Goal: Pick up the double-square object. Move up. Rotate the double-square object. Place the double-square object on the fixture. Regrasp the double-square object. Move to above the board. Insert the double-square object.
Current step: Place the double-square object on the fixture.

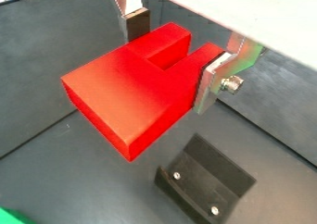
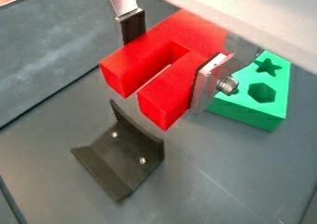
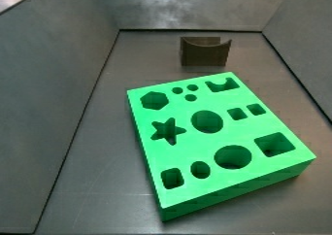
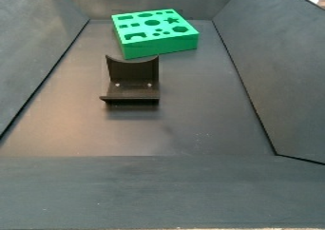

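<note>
- The place was a robotics lab test cell: a bare dark grey floor [image 4: 165,129] enclosed by sloping dark grey walls [image 4: 273,63].
- A green board [image 3: 215,142] with shaped cut-outs lay near the fixture [image 4: 129,82], a dark bracket on a base plate.
- Above the fixture, the gripper [image 2: 168,52] clamped a red double-square object [image 2: 161,66] between silver-plate fingers [image 2: 209,80].

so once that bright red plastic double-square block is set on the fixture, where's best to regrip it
Probably across the outer sides of its solid end, hand coming straight down from above. The bright red plastic double-square block is held now in the hand, one silver finger on each outer side, above the dark L-shaped fixture. Its flat parallel faces suit the pads.
</note>
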